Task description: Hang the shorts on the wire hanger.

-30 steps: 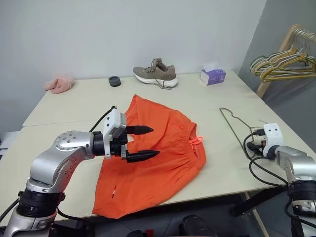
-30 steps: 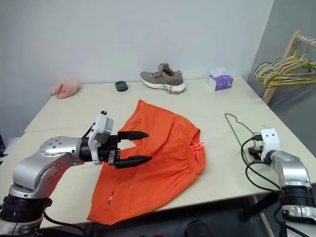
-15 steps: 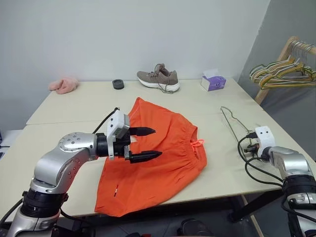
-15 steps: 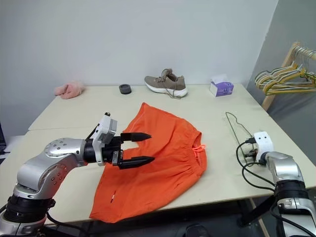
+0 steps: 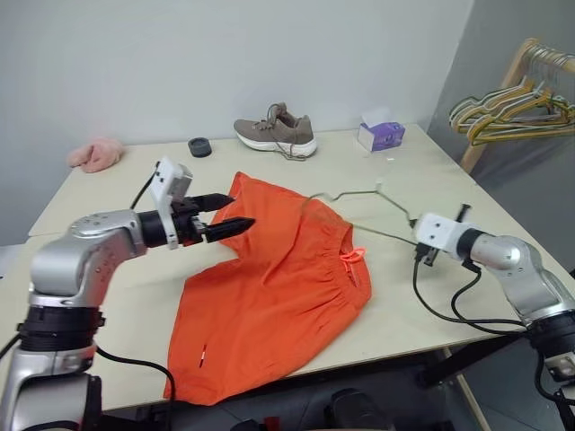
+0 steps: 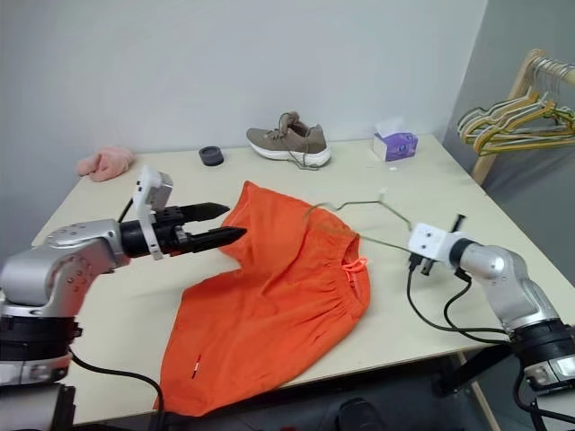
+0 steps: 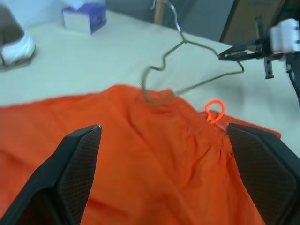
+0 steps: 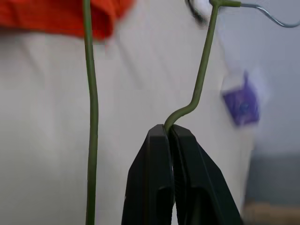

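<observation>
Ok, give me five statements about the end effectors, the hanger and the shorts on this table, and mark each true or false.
1. The right end effector is shut on the wire hanger. True.
2. The left end effector is clamped on the orange shorts. False: its fingers are spread open above the shorts and hold nothing.
3. The shorts hang from the wire hanger. False: they lie spread flat on the table, and the hanger's far end only reaches to their waistband.
4. A shoe sits at the far side of the table. True.
5. The bunch of coloured hangers lies on the table. False: it hangs on a wooden rack beside the table.
</observation>
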### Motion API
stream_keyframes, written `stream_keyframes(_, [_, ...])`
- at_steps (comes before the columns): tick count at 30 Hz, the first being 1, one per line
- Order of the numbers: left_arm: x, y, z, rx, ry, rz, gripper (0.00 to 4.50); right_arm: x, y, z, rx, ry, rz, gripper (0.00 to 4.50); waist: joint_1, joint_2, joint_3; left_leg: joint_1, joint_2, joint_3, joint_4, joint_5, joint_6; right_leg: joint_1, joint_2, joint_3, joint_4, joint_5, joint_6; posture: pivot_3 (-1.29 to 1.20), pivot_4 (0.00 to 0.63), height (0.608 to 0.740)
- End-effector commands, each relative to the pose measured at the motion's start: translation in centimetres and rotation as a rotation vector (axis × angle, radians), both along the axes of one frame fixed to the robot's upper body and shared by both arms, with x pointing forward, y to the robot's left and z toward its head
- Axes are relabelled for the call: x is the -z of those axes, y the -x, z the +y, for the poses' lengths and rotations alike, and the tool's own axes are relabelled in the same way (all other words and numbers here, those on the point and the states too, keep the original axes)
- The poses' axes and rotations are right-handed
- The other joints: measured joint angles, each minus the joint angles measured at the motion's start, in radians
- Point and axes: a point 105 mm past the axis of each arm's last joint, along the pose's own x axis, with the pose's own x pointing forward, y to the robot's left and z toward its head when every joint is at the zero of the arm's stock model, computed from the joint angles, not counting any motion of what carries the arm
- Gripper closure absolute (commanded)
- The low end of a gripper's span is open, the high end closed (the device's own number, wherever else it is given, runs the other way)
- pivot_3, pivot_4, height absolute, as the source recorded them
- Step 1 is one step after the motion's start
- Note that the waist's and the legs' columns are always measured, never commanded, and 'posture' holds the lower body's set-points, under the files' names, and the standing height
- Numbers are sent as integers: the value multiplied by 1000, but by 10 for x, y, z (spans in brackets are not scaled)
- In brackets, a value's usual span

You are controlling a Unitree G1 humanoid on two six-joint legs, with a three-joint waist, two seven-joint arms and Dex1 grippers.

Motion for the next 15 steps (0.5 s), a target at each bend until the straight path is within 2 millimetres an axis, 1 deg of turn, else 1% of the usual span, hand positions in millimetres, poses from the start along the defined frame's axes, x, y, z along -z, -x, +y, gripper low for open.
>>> stream_keyframes(1, [-6, 5, 3, 41, 8, 30, 0, -28, 3, 23, -163, 87, -167, 4481, -3, 0, 0, 0, 0, 0, 0, 0, 0, 0, -1, 0, 0, 0, 0, -300, 0, 740])
stream_keyframes(2, [-3, 8, 2, 64, 1, 52, 0, -31, 4, 29, -201, 102, -194, 4481, -3, 0, 0, 0, -1, 0, 0, 0, 0, 0, -1, 0, 0, 0, -1, -301, 0, 740])
stream_keyframes(5, [11, 33, -10, 229, -40, 147, 0, -43, 8, 51, -319, 137, -275, 4481, -4, 1, 1, 0, -1, -2, 0, 0, 0, 0, -1, 0, 0, 2, -3, -303, 0, 740])
stream_keyframes(6, [15, 38, -13, 259, -51, 165, 0, -46, 10, 56, -345, 137, -294, 4481, -4, 1, 1, 0, 0, -2, 0, 0, 0, 0, -1, 0, 0, 2, -3, -303, 0, 740])
stream_keyframes(9, [20, 41, -17, 296, -71, 169, 0, -53, 14, 67, -400, 125, -323, 4481, -4, 1, 1, 0, 0, -3, 0, 0, 0, 1, -1, -1, 1, 2, -4, -303, 0, 740])
stream_keyframes(12, [24, 43, -21, 328, -78, 177, 0, -56, 17, 73, -431, 114, -336, 4481, -2, 1, 1, 0, 0, -4, 1, 0, 0, 2, -1, -2, 2, 2, -4, -303, 0, 740])
stream_keyframes(15, [32, 44, -27, 354, -89, 180, 0, -60, 20, 83, -461, 83, -344, 4481, -3, 1, 1, 1, -1, -4, 1, 0, 0, 2, -1, -2, 2, 2, -4, -310, 0, 740])
